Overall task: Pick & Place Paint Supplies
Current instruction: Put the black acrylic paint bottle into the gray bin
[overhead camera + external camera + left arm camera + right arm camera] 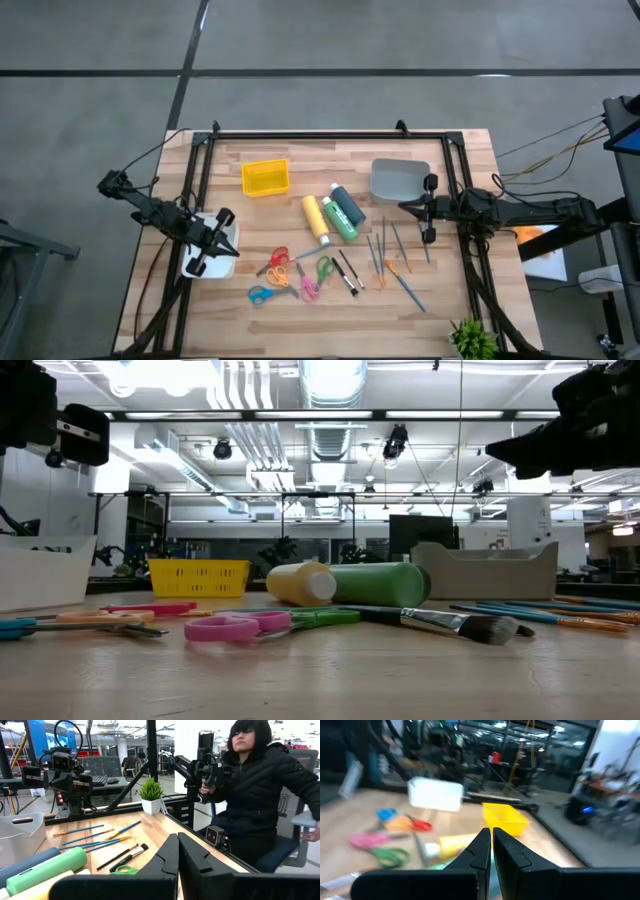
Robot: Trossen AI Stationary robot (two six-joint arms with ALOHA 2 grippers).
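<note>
The paint supplies lie mid-table. A yellow bottle [315,216], a green bottle and a dark blue bottle rest on their sides, side by side. To their right are thin brushes and pens [388,255], flat on the wood. My left gripper [235,252] hovers shut over a white bin [222,236] at the table's left and points level toward the supplies; its shut fingers [178,851] hold nothing. My right gripper [404,207] hovers shut at the right, beside a grey bin [397,180], and also points level at the bottles [451,846].
A yellow basket [265,178] stands at the far left of centre. Several scissors [285,275] lie near the front, left of the brushes. A small potted plant [472,338] sits at the near right corner. A seated person [255,785] is beyond the table's near side.
</note>
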